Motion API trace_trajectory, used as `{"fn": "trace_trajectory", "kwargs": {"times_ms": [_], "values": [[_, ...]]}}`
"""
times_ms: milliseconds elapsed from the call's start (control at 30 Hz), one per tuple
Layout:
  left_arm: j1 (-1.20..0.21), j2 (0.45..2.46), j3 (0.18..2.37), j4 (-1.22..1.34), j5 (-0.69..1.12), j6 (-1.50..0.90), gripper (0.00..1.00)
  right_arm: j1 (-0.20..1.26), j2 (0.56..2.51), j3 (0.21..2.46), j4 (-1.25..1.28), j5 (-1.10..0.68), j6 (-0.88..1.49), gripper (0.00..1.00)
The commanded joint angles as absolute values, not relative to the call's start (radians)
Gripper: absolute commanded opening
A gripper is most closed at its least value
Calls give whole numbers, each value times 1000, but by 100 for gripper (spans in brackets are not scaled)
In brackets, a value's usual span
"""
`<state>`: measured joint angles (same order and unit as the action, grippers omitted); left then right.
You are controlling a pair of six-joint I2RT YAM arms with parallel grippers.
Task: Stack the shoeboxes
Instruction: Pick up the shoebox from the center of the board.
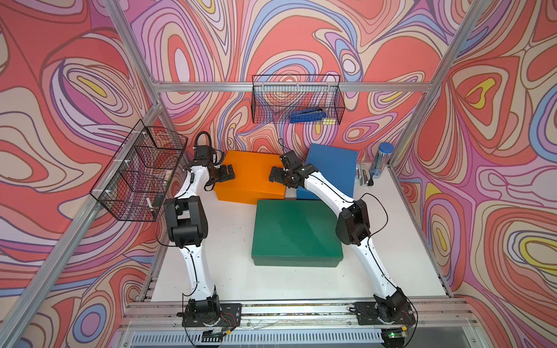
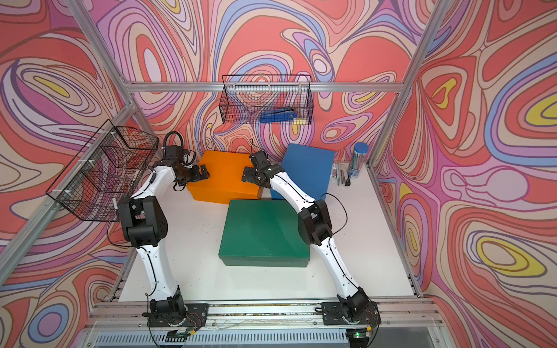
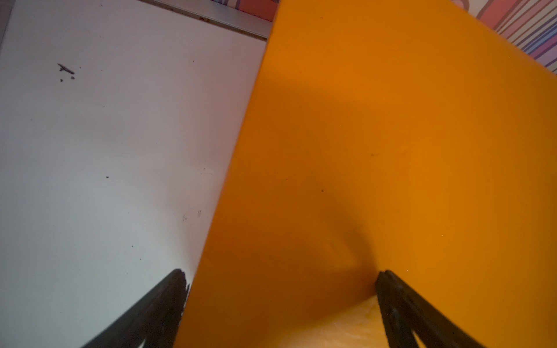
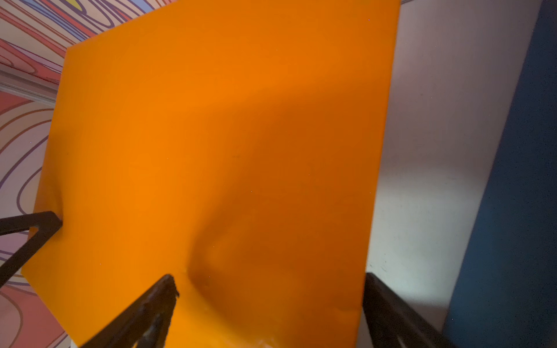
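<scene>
Here the orange shoebox (image 1: pixel 251 176) lies between left pincer (image 1: pixel 228 174) and right pincer (image 1: pixel 272 175).

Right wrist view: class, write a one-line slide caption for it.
Open right gripper straddles one edge of the orange shoebox; the blue shoebox lies beyond a strip of white table.

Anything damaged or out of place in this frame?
The orange shoebox lid is dented: a soft dimple shows near its edge in the right wrist view, another in the left wrist view. Nothing spilled.
</scene>
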<state>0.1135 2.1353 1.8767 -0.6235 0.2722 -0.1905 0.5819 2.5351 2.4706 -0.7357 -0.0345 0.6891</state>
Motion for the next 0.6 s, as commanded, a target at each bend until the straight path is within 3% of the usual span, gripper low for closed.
{"fn": "trace_trajectory", "kwargs": {"times_ms": [0, 233, 567], "values": [[98, 2135, 1886, -680, 410, -224, 100, 603, 2582, 2480, -643, -153, 690, 95], [72, 2092, 1915, -696, 549, -223, 98, 611, 2517, 2436, -485, -259, 672, 93], [32, 1974, 1916, -682, 581, -249, 97, 611, 2413, 2358, -384, -351, 700, 89]]}}
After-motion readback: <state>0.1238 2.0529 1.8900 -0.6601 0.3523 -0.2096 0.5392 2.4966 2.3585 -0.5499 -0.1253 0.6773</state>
